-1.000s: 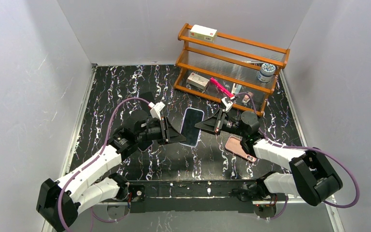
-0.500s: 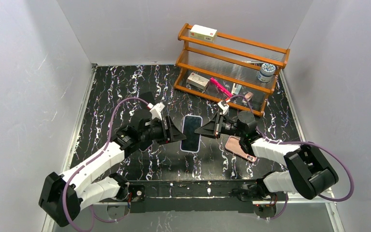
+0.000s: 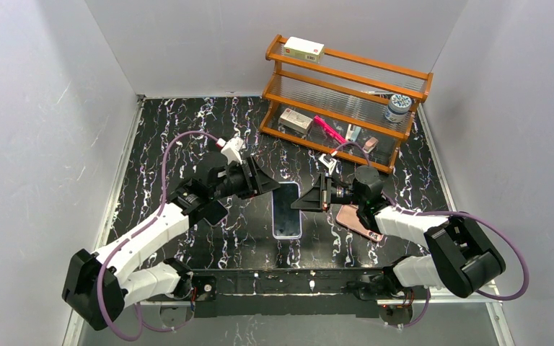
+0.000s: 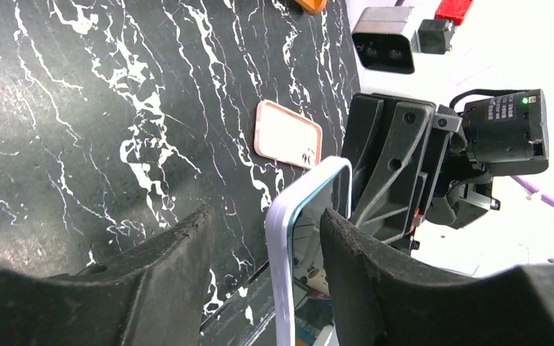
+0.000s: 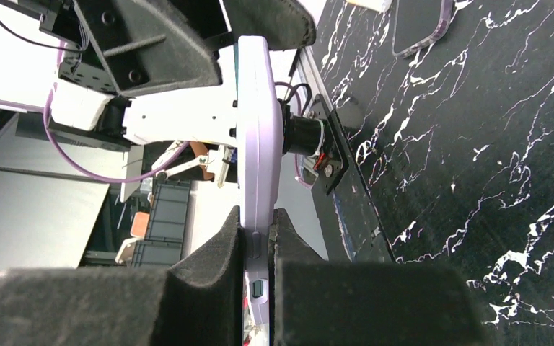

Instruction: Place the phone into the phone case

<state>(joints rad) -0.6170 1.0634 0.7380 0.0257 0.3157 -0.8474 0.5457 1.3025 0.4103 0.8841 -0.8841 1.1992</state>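
The phone, lavender-edged with a dark screen, hangs above the table's middle. My right gripper is shut on its right long edge; in the right wrist view the fingers pinch the lavender side by its buttons. My left gripper is open at the phone's far left corner. In the left wrist view the phone stands between the spread fingers, a gap on the left. A pink phone case lies flat under the right arm and shows in the left wrist view.
A wooden rack stands at the back right with small boxes, a pink tool and a jar. A dark, phone-like thing lies on the black marbled table in the right wrist view. White walls enclose the table.
The phone has moved toward the near edge with the right gripper on it. The left gripper has shifted from the phone's left side up to its far corner.
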